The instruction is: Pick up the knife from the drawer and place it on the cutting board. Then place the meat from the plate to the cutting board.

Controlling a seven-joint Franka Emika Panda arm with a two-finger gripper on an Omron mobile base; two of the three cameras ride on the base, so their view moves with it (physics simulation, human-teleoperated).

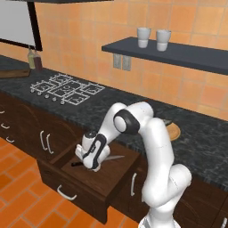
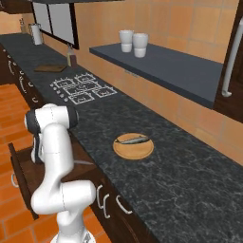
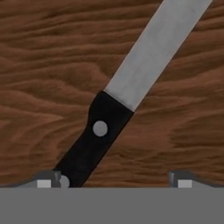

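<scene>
Down inside the open drawer (image 1: 95,178), the tool (image 1: 95,168) is hanging with its jaws spread wide, straddling the knife (image 3: 131,96) to take its handle. Black-handled, riveted, with a flat grey blade, the knife is lying slantwise on the wood, ungripped.

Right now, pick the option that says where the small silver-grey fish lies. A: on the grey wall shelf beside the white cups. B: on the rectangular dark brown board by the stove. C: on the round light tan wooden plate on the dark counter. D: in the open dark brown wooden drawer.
C: the right base view shows the fish lying across the plate on the counter, well away from the drawer.
</scene>
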